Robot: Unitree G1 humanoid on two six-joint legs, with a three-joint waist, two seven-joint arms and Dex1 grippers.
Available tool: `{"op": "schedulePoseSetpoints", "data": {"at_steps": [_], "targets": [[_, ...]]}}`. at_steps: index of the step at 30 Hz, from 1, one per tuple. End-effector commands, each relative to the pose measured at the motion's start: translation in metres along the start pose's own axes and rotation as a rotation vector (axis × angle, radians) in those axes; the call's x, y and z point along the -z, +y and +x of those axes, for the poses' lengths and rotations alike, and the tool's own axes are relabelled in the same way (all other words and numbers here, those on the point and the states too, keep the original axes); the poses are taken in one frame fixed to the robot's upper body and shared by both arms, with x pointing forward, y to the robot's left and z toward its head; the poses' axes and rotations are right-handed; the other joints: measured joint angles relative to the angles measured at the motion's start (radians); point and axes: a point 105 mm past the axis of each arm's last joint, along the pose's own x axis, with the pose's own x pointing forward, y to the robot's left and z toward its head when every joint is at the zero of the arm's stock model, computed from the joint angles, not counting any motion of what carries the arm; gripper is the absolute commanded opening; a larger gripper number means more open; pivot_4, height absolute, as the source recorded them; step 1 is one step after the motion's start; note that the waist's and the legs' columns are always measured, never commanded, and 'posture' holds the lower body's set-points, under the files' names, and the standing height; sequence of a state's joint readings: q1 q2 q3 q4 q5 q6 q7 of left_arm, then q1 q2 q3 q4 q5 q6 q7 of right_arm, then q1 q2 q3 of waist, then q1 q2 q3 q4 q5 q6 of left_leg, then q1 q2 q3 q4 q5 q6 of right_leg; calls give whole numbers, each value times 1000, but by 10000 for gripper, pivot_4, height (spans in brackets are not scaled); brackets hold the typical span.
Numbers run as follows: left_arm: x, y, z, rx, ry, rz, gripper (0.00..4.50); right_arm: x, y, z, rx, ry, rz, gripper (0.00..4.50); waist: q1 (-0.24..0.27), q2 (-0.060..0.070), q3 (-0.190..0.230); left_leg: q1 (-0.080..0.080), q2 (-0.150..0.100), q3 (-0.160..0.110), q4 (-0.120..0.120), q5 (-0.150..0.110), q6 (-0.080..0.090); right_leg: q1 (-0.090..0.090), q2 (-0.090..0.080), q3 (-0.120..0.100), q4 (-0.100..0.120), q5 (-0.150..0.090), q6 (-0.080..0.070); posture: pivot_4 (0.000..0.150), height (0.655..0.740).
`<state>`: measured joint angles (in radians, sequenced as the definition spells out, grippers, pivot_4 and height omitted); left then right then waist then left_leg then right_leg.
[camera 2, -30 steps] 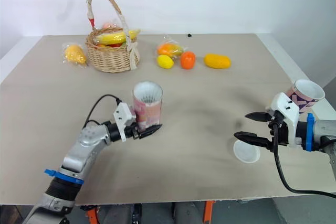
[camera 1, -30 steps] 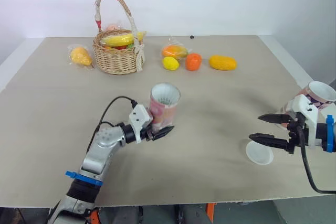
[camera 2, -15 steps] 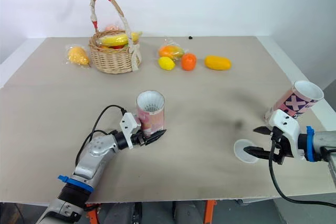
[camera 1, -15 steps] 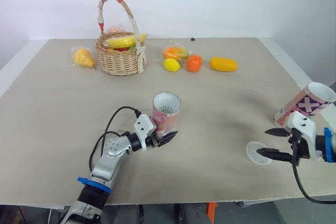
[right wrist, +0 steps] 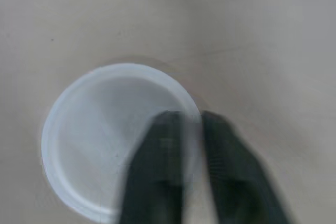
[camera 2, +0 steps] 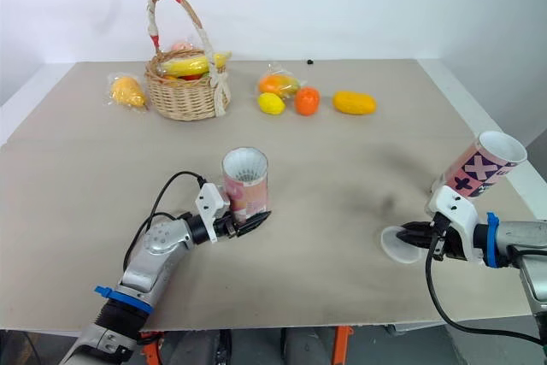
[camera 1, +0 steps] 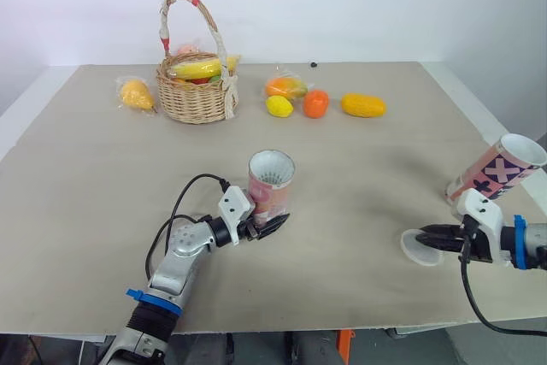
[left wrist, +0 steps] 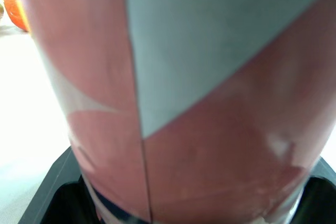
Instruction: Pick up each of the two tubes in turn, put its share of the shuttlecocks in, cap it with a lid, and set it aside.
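Left claw [camera 1: 272, 223]: tube [camera 1: 271, 179] (right claw [right wrist: 188, 121]: lid [right wrist: 100, 129])

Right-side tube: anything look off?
No: the patterned tube near the table's right edge is standing upright on its base. The pink tube in the left end effector is upright. Nothing spilled.

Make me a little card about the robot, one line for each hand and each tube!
Left hand: shut around the pink tube, held upright
Right hand: pinching the rim of the white lid on the table
Tube top: open, white shuttlecock inside
Other tube: standing upright, at the table's right edge
Far side: basket of fruit, loose fruit beside it
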<state>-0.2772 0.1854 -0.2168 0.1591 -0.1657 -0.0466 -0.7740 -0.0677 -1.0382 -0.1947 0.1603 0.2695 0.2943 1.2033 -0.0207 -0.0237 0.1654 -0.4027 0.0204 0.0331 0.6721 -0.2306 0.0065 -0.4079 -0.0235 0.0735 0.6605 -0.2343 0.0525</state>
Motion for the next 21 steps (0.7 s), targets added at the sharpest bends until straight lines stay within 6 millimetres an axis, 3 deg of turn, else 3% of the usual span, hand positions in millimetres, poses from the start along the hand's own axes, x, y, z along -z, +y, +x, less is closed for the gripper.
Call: {"op": "schedulePoseSetpoints", "data": {"at_steps": [1, 4, 7, 10, 15, 17, 21], "targets": [[9, -6, -2, 28, 36, -26, 32770, -10, -1, -1, -9, -34, -18, 782, 0, 0, 0, 0, 0, 0, 0, 0, 0, 0, 0, 0, 0, 0, 0, 1500, 7400], [9, -4, -2, 26, 39, -26, 32770, -42, 0, -5, -38, -161, -13, 782, 0, 0, 0, 0, 0, 0, 0, 0, 0, 0, 0, 0, -1, 0, 0, 1500, 7400], [9, -3, -2, 29, 42, -26, 32770, -111, 8, -14, -107, -366, -62, 782, -5, 3, 1, 0, 0, 1, 0, 0, 0, -1, 0, 1, -1, 1, -1, 1500, 7400], [9, -2, 0, 35, 43, -27, 32770, -194, 30, -19, -193, -562, -220, 782, -11, 7, 3, 0, 0, 1, 0, 0, 0, -1, 0, 2, -2, 3, 0, 1500, 7400], [9, -2, 2, 47, 45, -23, 32770, -271, 60, -16, -252, -729, -392, 782, 0, 1, -1, -2, 3, -5, -2, 0, 0, 1, 3, -6, -7, 2, -5, 1500, 7400], [8, -1, 2, 47, 44, -22, 32770, -287, 71, -11, -283, -757, -441, 782, 3, 2, -1, -5, 6, -6, -4, 0, 0, -1, 3, -5, -11, 5, -1, 1500, 7400], [8, 0, 2, 46, 44, -20, 32770, -295, 91, 8, -365, -740, -494, 782, 3, 2, -1, -8, 2, -6, -4, -3, 1, -2, -2, -5, -13, 6, -3, 1500, 7400]]}}
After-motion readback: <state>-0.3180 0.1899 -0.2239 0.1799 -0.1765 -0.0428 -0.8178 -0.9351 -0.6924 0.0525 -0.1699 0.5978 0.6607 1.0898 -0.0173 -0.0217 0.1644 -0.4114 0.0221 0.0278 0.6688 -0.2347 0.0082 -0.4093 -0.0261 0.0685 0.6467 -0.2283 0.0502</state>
